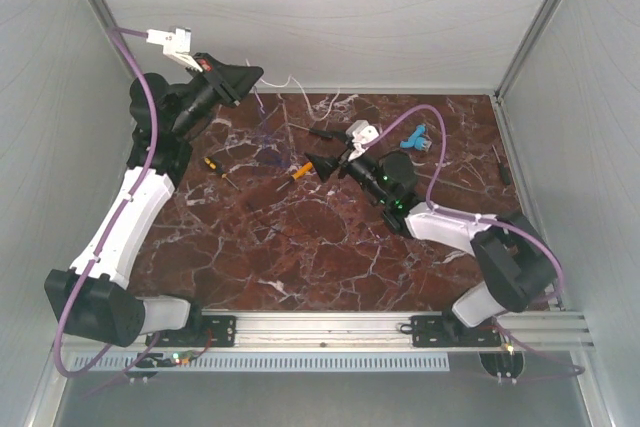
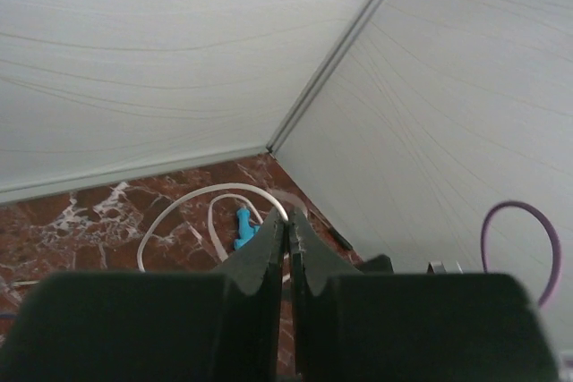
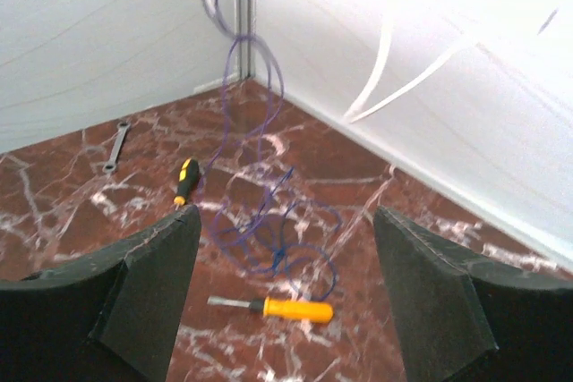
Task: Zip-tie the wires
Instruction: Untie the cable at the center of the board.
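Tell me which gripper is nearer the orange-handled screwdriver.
Right. The right gripper points at the orange-handled screwdriver from close by; the left gripper is up near the back-left corner, well away.

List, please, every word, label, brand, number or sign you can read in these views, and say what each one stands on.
None: no readable text appears in any view.
The orange-handled screwdriver, the black-and-yellow-handled screwdriver and the small grey metal spanner show no visible markings.
The white plastic casing of the left arm shows no lettering at this size.
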{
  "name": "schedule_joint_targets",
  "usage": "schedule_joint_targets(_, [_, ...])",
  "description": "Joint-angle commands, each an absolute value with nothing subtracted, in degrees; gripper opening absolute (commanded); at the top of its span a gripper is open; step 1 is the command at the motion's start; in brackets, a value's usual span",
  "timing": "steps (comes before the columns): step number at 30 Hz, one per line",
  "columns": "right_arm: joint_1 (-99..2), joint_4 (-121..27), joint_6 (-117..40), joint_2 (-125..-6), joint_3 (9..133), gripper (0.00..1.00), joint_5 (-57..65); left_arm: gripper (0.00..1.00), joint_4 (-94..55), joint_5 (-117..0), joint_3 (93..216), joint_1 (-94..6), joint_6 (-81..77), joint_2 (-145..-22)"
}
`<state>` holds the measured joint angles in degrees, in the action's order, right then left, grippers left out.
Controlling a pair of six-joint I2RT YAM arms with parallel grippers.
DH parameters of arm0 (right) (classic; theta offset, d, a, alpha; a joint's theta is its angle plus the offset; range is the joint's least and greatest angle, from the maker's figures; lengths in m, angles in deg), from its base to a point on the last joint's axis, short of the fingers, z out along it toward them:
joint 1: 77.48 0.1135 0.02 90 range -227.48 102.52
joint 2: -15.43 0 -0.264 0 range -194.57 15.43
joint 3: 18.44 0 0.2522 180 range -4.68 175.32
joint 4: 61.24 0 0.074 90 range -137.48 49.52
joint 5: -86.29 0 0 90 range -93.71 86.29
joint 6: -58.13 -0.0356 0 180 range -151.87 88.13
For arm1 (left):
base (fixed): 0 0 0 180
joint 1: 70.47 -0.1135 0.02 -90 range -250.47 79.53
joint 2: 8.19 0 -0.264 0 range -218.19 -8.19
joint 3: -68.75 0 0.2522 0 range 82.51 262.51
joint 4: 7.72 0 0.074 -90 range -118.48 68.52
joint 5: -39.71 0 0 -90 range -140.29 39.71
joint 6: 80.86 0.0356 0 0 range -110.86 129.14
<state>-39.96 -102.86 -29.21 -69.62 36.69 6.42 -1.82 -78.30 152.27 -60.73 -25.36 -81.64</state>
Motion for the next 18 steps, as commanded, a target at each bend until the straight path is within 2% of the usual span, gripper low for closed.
schedule_joint_targets(1, [-39.6,-114.3,-25.9,-72.7,42.0,0.76,5.8,0.0,1.7,-84.0,154.1,-61.0,-25.7,-81.3])
schedule_joint_targets(7, [-39.6,-115.4,-26.2,-74.7,43.8,0.78,4.1,0.0,2.0,-86.2,153.7,-61.1,-25.8,-81.0])
schedule_joint_targets(18, [-39.6,-108.4,-26.4,-76.0,48.7,0.8,12.8,0.0,2.9,-88.2,152.6,-61.0,-24.9,-80.4])
